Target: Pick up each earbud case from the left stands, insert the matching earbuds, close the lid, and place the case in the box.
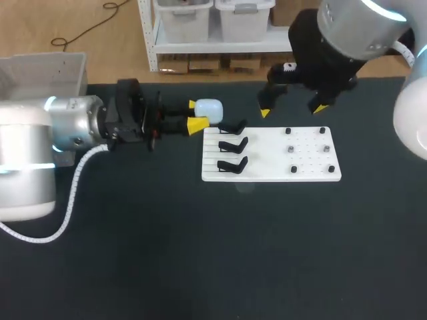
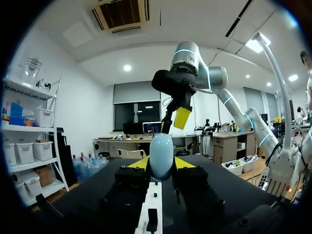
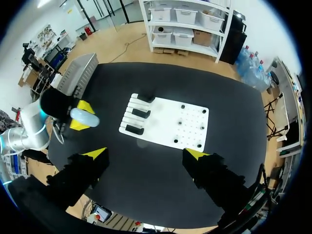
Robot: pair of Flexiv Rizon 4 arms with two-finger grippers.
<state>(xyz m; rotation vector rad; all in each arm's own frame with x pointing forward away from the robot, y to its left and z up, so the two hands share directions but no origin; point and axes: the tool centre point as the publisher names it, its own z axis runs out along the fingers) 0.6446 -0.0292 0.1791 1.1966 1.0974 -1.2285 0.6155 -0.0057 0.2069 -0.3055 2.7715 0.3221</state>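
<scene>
My left gripper (image 1: 195, 115) lies level over the table, just left of the white board (image 1: 270, 175), and is shut on a pale blue earbud case (image 1: 208, 109). In the left wrist view the case (image 2: 161, 155) stands upright between the yellow tips of the left gripper (image 2: 161, 164). Three black stands (image 1: 233, 144) line the board's left side, all bare. Several small dark earbud pieces (image 1: 291, 149) sit on its right half. High over the board's far edge, my right gripper (image 1: 292, 110) hangs open and holds nothing. The right gripper (image 3: 146, 154) looks down at the board (image 3: 165, 124) at a slant.
A grey box (image 1: 41, 75) stands at the table's far left corner, behind my left arm; the right wrist view shows this box (image 3: 78, 73) too. Black table (image 1: 200, 253) stretches wide in front of the board.
</scene>
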